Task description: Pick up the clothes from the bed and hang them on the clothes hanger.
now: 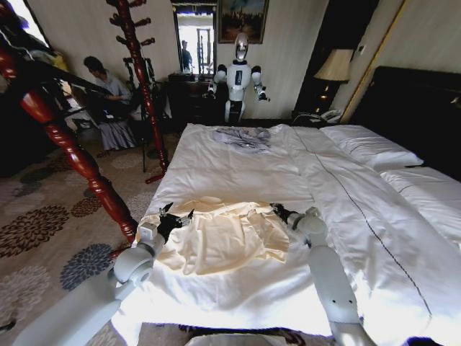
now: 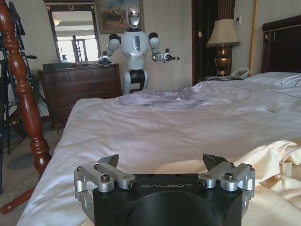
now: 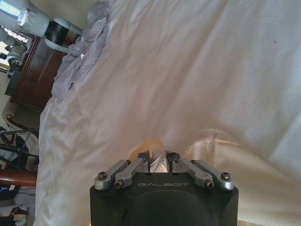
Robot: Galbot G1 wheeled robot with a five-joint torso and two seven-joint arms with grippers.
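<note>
From the head view, the clothes (image 1: 223, 241) lie spread flat on the near part of the bed (image 1: 238, 166), with the left gripper (image 1: 175, 216) at the garment's left upper corner and the right gripper (image 1: 279, 211) at its right upper corner; a grey garment (image 1: 243, 136) sits well apart, toward the far edge. In the left wrist view, the left gripper (image 2: 162, 165) stands wide open above the sheet, the cream fabric just beside it. In the right wrist view, the right gripper (image 3: 158, 159) is pinched shut on a fold of the clothes (image 3: 244, 174). With only one corner held, a lift would likely let the thin fabric droop and bunch.
</note>
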